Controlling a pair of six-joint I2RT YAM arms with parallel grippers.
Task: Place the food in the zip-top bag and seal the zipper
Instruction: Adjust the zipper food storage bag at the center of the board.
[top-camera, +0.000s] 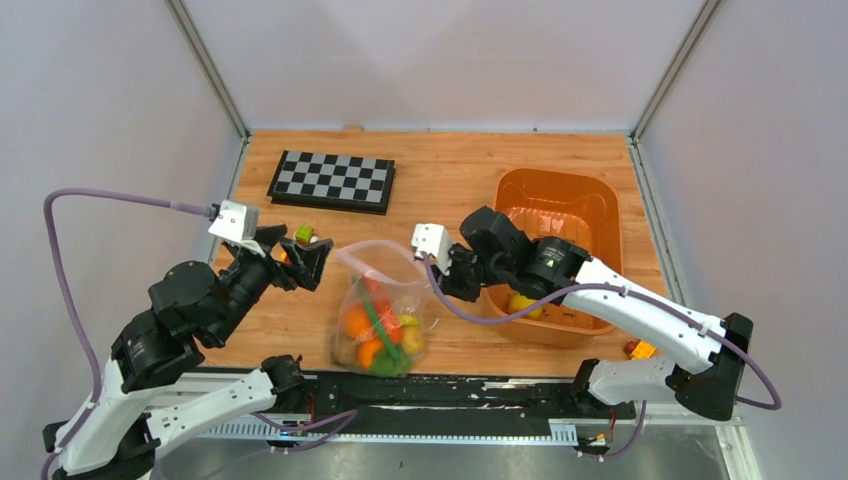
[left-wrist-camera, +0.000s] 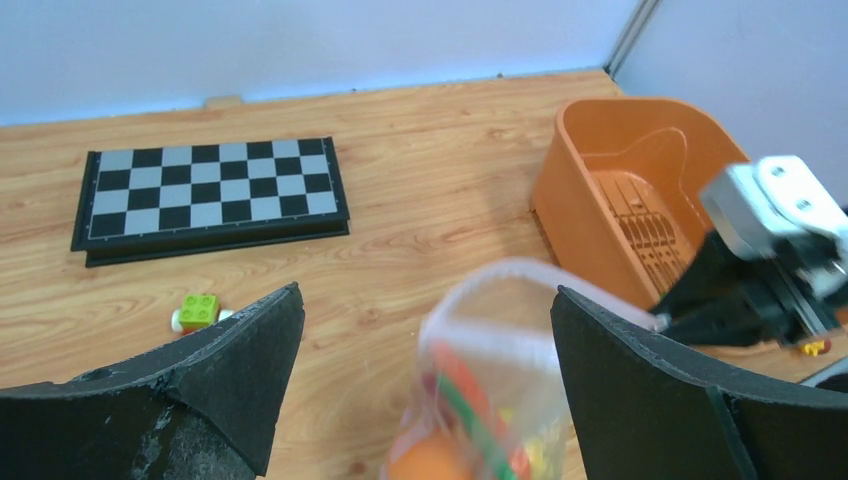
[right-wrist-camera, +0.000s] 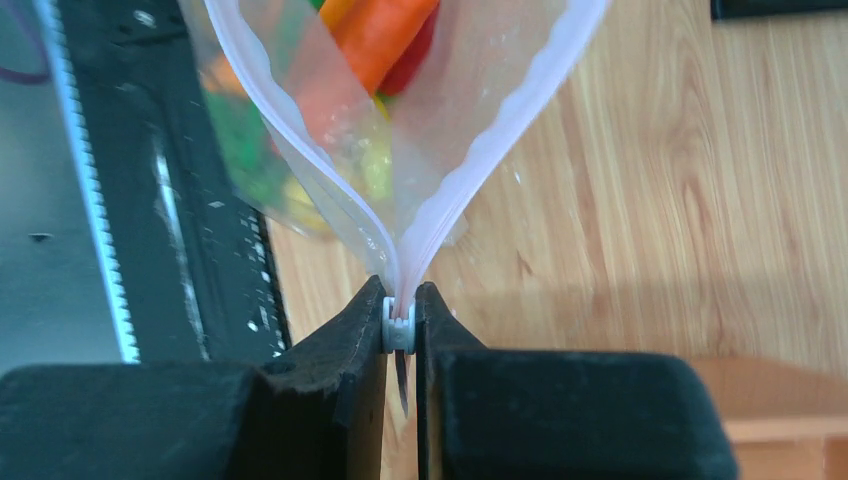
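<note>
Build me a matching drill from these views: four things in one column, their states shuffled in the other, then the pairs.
Things:
1. left gripper
2. right gripper
3. zip-top bag
4. chessboard

States:
A. black and white, lying flat
B. mouth gaping, food inside
C. jaws wide apart
D. clamped on the zipper

Pairs: 1-C, 2-D, 3-B, 4-A
</note>
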